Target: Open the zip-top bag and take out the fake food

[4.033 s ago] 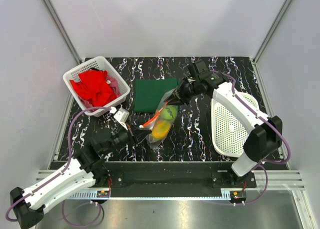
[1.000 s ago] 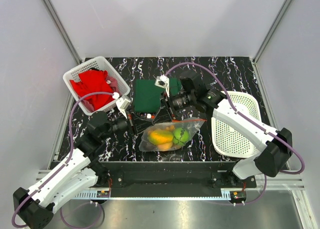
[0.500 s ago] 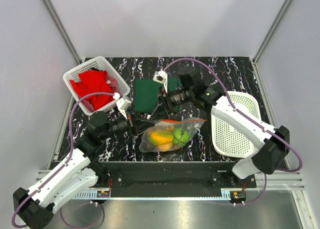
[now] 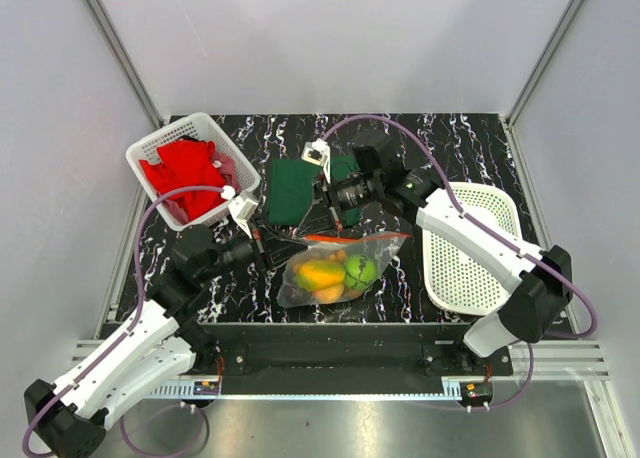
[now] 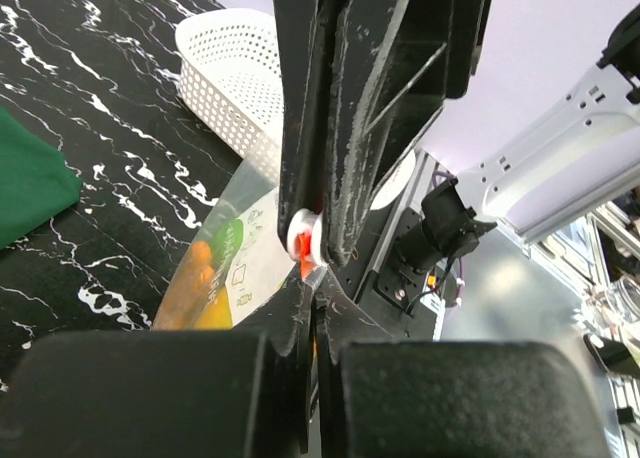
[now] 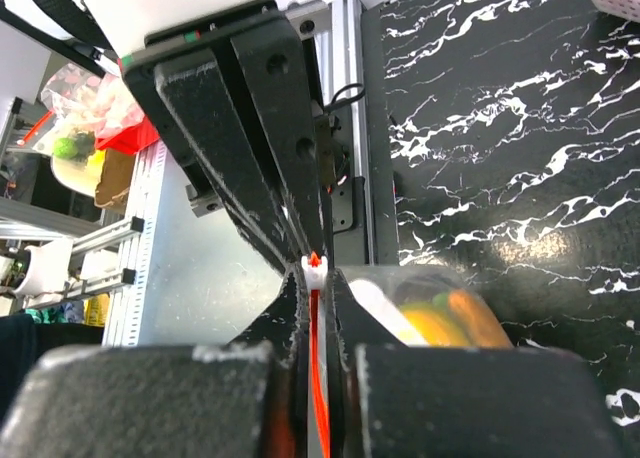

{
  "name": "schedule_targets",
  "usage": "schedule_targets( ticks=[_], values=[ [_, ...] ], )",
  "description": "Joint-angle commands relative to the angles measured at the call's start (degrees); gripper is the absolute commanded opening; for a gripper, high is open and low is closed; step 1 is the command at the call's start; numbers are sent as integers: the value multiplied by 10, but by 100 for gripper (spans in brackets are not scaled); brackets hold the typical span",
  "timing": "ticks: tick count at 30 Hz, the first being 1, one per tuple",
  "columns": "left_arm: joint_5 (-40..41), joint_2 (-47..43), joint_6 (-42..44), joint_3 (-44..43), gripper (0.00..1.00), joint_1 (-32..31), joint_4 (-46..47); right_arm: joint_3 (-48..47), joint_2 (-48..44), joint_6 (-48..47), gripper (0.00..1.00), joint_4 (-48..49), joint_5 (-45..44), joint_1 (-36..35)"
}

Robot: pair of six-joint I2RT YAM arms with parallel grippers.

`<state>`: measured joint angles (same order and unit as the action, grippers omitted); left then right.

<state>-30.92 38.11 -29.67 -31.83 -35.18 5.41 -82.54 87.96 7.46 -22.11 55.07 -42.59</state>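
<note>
The clear zip-top bag (image 4: 335, 268) hangs over the table's front middle, its orange-red zip strip (image 4: 372, 240) along the far edge. The fake food (image 4: 322, 275) is inside: yellow-orange, orange and green (image 4: 360, 270) pieces. It also shows through the plastic in the left wrist view (image 5: 200, 283) and the right wrist view (image 6: 445, 318). My left gripper (image 4: 287, 246) (image 5: 313, 290) is shut on the bag's left corner by the strip's end. My right gripper (image 4: 320, 221) (image 6: 315, 278) faces it, shut on the strip at its white slider (image 6: 315, 267).
A white basket (image 4: 150, 150) with a red cloth stands at the back left. A flat dark green cloth (image 4: 288, 190) lies behind the bag. An oval white basket (image 4: 470, 253) sits at the right, also in the left wrist view (image 5: 232, 88).
Four seconds ago the bag hung slanted between the grippers; now it hangs level and the right arm has swung left. In the last second the right gripper crept slightly left and back.
</note>
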Motion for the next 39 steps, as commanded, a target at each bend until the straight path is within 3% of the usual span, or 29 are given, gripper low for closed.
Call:
schedule_targets(
  ticks=[1,10,14,19,24,32,37,39],
  values=[
    [79,-30,-6,-2,0,5,-3,12,-39,-10,0,13,-19,0],
    [143,-106,-33,27,0,30,-25,100,-112,-15,0,9,-41,44],
    [208,-123,8,-9,0,32,-114,149,-159,-10,0,5,-51,76],
    [302,-125,52,-51,0,34,-177,228,-236,-10,0,-10,-126,97],
    [353,-124,64,-60,0,38,-182,279,-304,8,0,-33,-211,100],
    [347,-106,52,-43,0,52,-160,360,-415,73,0,-48,-264,100],
    [313,-104,50,-32,0,59,-148,379,-449,91,0,-60,-254,100],
    [242,-103,58,-26,0,61,-125,364,-438,85,13,-59,-233,99]
  ],
)
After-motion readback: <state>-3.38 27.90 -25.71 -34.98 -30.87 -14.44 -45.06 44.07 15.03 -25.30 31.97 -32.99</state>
